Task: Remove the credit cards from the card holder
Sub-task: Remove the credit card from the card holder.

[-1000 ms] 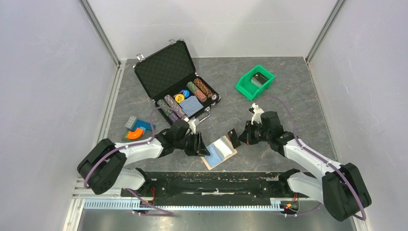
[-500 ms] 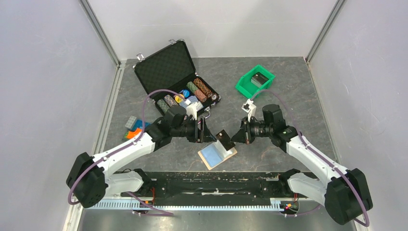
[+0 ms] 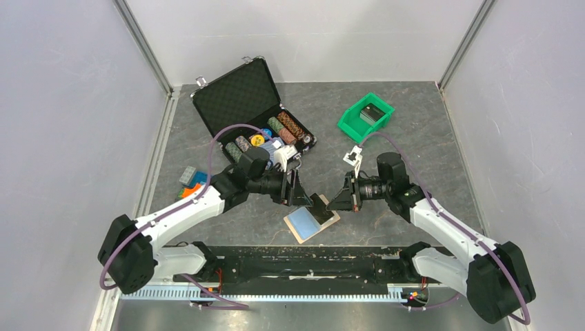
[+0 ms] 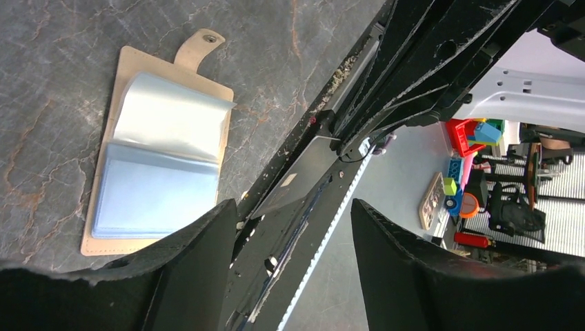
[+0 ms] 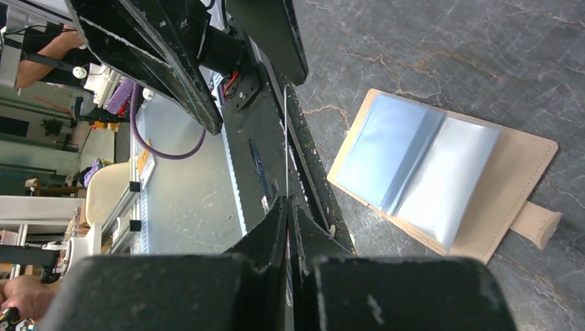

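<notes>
Our right gripper (image 3: pixel 332 201) pinches a dark credit card (image 3: pixel 319 203) over the open card holder (image 3: pixel 310 224) at the table's (image 3: pixel 414 138) near edge. Our left gripper (image 3: pixel 301 194) gapes wide beside it. Extraction is underway, we judge; next, set this card down clear.

White arm links (image 3: pixel 183 214), blk joints (image 3: pixel 127 252), purple cables (image 3: pixel 238 125).

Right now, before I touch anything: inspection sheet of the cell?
Surface: grey marbled table, no spills seen.
Job's things: card holder lies open and flat; one credit card held above it.
Clutter: black chip case, green bin, coloured blocks.
Grippers: right gripper shut on the credit card; left gripper open beside it.
Cables: purple cable arches over the chip case.
Surroundings: pale walls; a person and a cluttered room seen beyond.
</notes>
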You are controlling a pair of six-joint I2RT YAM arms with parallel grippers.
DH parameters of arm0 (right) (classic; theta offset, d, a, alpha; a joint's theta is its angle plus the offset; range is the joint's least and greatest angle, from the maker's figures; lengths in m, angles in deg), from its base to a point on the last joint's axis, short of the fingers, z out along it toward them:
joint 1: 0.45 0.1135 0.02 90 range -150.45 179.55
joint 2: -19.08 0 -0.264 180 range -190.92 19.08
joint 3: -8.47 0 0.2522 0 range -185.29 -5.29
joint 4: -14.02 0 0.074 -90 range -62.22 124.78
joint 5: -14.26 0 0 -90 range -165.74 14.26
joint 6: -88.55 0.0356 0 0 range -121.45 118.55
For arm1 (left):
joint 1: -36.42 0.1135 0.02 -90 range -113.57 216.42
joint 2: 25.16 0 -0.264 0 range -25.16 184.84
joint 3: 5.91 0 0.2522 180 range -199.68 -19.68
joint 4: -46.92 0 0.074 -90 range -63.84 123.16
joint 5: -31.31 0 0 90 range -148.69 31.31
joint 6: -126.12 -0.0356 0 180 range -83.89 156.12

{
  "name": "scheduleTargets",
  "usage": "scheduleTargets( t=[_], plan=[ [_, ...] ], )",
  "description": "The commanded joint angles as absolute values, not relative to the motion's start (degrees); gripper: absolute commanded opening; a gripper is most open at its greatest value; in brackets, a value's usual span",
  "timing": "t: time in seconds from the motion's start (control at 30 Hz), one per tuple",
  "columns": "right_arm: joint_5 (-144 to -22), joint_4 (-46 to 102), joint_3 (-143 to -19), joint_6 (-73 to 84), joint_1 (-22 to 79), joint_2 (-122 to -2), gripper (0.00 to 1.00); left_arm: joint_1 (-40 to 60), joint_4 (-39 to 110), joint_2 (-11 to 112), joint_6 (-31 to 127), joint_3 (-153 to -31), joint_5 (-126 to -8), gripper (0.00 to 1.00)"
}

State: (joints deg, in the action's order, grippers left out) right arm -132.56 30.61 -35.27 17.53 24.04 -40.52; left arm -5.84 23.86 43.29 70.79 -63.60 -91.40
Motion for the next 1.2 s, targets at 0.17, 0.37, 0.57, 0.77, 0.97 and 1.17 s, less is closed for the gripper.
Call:
scheduleTargets(
  t=[0.17,0.37,0.57,0.77,0.97,1.17],
  plan=[
    [-135.77,19.56,-32.2,24.28,25.54,-39.08,0.0,-6.12,30.08,46.28,69.33,-64.15,-98.49,0.61],
    [-135.5,19.09,-31.84,24.26,25.54,-39.5,0.0,-6.11,32.96,47.5,71.58,-63.81,-101.1,0.28],
    [-130.92,18.93,-32.01,24.89,24.64,-39.19,0.18,-6.12,36.97,47.69,76.05,-62.26,-103.12,0.02],
    [-119.68,18.51,-30.32,30.22,21.27,-34.91,0.45,-6.12,42.02,44.73,82.8,-58.99,-98.25,0.02],
    [-117.27,6.27,-24.01,42.51,21.27,-30.28,0.55,-6.11,49.58,41.49,90.31,-55.27,-89.54,0.02],
    [-113.78,-9.56,-15.34,55.4,21.26,-26.0,0.56,-6.11,56.07,39.65,96.59,-53.38,-82.4,0.02]
  ],
)
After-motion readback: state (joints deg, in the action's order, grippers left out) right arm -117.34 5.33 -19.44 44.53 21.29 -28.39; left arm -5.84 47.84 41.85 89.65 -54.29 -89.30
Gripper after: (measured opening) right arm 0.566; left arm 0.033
